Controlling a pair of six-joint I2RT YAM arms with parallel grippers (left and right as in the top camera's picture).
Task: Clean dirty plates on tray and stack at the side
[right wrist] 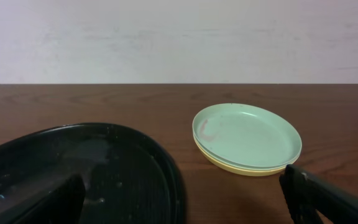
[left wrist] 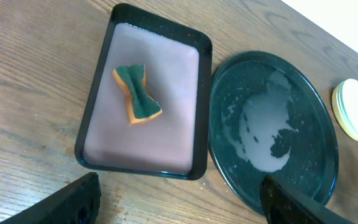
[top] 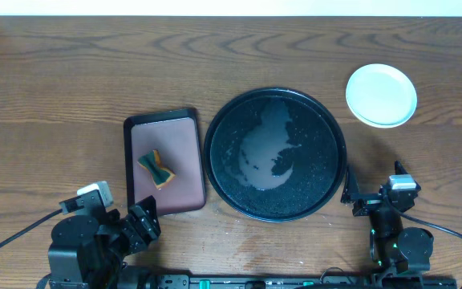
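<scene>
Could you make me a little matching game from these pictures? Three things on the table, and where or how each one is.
Things:
1 sponge
2 round black tray
3 plates

States:
A wet-looking, no plates on it
B stacked on the table, off to one side
C lying in the maroon tray

Pairs: 1-C, 2-A, 3-B.
</scene>
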